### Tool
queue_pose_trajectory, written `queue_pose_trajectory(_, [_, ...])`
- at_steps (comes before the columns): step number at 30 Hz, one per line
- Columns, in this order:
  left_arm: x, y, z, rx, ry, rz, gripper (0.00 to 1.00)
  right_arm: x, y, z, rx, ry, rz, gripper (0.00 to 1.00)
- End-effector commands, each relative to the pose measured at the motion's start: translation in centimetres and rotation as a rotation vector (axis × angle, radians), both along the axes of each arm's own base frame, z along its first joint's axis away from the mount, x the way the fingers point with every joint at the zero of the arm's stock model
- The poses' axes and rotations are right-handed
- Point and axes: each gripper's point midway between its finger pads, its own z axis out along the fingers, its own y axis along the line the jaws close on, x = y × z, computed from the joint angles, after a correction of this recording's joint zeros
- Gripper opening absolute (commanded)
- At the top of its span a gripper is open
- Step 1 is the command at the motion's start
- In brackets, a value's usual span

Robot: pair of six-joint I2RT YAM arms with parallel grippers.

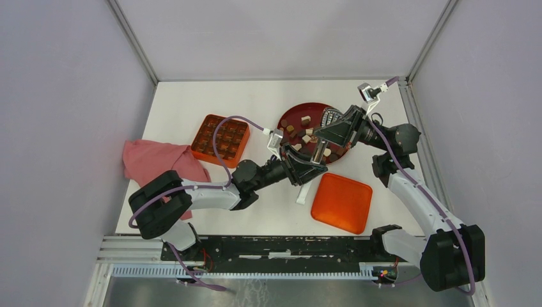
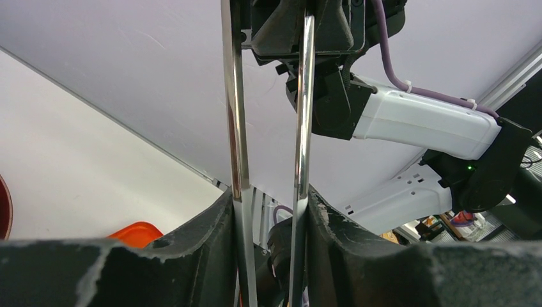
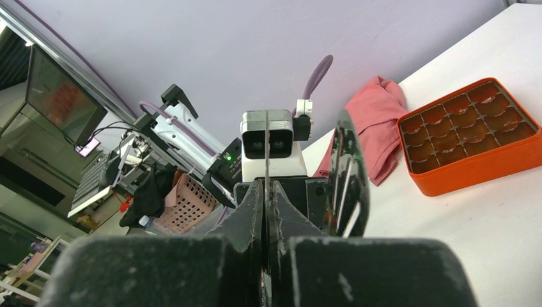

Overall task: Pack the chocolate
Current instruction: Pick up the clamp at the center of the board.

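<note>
One red plate [image 1: 299, 111] at 2 o'clock from the table centre carries the chocolate [image 1: 305, 119]: about a dozen pieces show, and others are hidden under the arms. One orange box [image 1: 206, 137] lies at 10 o'clock, one orange lid [image 1: 342, 201] at 4 and one pink cloth [image 1: 150, 160] at 9. The left gripper [image 2: 268, 217] has both blades of one pair of metal tongs [image 2: 235, 128] between its fingers. The right gripper [image 3: 265, 192] is clamped on one blade, near the slotted head. The box's contents are indistinct.

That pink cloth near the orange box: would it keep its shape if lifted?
Probably not: the pink cloth lies crumpled in soft folds, so it would likely droop. It looks thin, so probably light. Pushed, it might bunch up rather than slide whole.
</note>
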Motion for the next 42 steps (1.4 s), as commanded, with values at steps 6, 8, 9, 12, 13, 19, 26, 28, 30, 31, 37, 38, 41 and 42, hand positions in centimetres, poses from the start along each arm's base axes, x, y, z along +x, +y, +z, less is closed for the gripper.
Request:
queue_pose_trajectory(6, [-0.4,0.2,2.0,-0.058,-0.053,0.002,0.49,-0.3,0.0,1.1,0.021,-0.048,-0.015,0.00])
queue_pose_trajectory(8, [-0.5,0.2,2.0,-0.064,-0.056,0.001,0.50,-0.3,0.0,1.1,0.021,-0.046,-0.015,0.00])
queue_pose_trajectory(9, [-0.6,0.2,1.9,-0.066,-0.060,-0.002,0.51,-0.3,0.0,1.0,0.020,-0.046,-0.016,0.00])
queue_pose_trajectory(12, [-0.8,0.2,2.0,-0.075,-0.067,-0.010,0.54,-0.2,0.0,1.0,0.020,-0.045,-0.016,0.00])
queue_pose_trajectory(13, [-0.9,0.2,2.0,-0.076,-0.069,-0.012,0.55,-0.2,0.0,1.0,0.020,-0.045,-0.016,0.00])
queue_pose_trajectory(19, [-1.0,0.1,1.8,-0.081,-0.055,-0.024,0.56,-0.1,0.0,0.8,0.018,-0.045,-0.019,0.00])
queue_pose_trajectory(26, [-1.1,0.4,2.6,-0.103,-0.053,-0.026,0.47,0.2,0.0,0.4,0.009,-0.038,-0.029,0.00])
queue_pose_trajectory(28, [-1.2,0.4,2.8,-0.108,-0.052,-0.029,0.44,0.2,-0.1,0.4,0.009,-0.040,-0.031,0.00])
queue_pose_trajectory(30, [-1.2,0.4,2.8,-0.111,-0.050,-0.030,0.43,0.2,-0.1,0.4,0.008,-0.042,-0.032,0.00])
queue_pose_trajectory(31, [-1.2,0.5,2.9,-0.112,-0.050,-0.031,0.43,0.1,-0.1,0.4,0.007,-0.043,-0.031,0.00])
queue_pose_trajectory(37, [-1.2,0.5,2.9,-0.107,-0.045,-0.028,0.47,0.1,-0.1,0.5,0.004,-0.057,-0.031,0.13])
queue_pose_trajectory(38, [-1.1,0.6,2.8,-0.104,-0.042,-0.024,0.47,0.1,-0.1,0.5,0.002,-0.059,-0.031,0.16])
queue_pose_trajectory(41, [-1.1,0.7,2.9,-0.107,-0.039,-0.020,0.48,0.0,-0.1,0.5,-0.004,-0.074,-0.033,0.25])
queue_pose_trajectory(42, [-1.1,0.8,3.0,-0.110,-0.038,-0.017,0.48,0.0,-0.2,0.5,-0.009,-0.086,-0.036,0.27])
